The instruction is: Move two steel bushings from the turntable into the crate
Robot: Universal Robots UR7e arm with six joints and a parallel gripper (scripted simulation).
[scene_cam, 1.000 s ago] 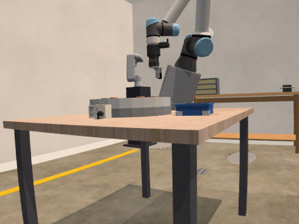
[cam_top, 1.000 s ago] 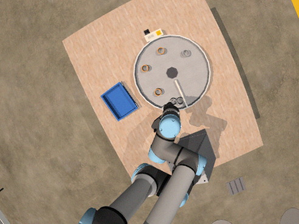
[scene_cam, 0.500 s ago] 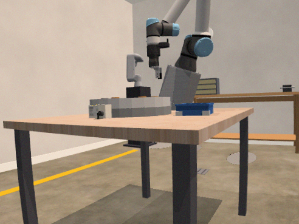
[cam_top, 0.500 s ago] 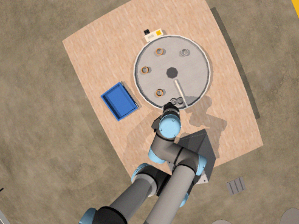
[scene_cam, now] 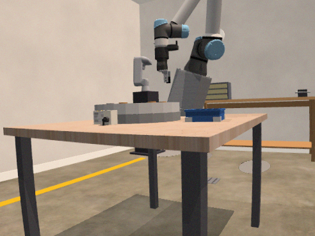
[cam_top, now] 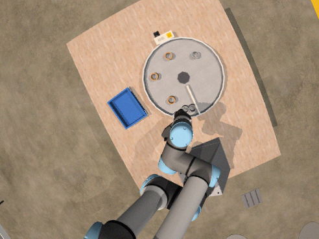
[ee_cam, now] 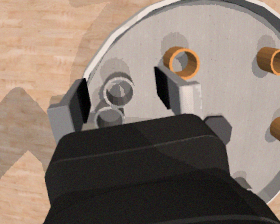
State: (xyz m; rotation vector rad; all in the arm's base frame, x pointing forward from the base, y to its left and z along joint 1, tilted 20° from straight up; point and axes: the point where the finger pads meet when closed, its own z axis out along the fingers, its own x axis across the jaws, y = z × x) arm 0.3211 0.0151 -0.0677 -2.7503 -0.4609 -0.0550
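Note:
A round grey turntable [cam_top: 183, 76] lies on the wooden table. It carries three copper-coloured bushings [cam_top: 168, 56] [cam_top: 155, 76] [cam_top: 172, 99] and steel bushings: one at the far side [cam_top: 195, 54] and two close together at the near rim [cam_top: 189, 108]. In the wrist view the two steel bushings [ee_cam: 118, 91] [ee_cam: 109, 118] sit between my fingers, far below them. My gripper [ee_cam: 121, 86] [scene_cam: 165, 75] is open and empty; it hangs well above the turntable's near rim. The blue crate [cam_top: 127, 107] stands left of the turntable and looks empty.
A pale bar [cam_top: 192, 98] runs from the turntable's dark hub [cam_top: 183, 77] to its near rim beside the two steel bushings. A small control box [cam_top: 163, 37] sits at the far rim. A white device on a black base [scene_cam: 143, 81] stands behind the turntable.

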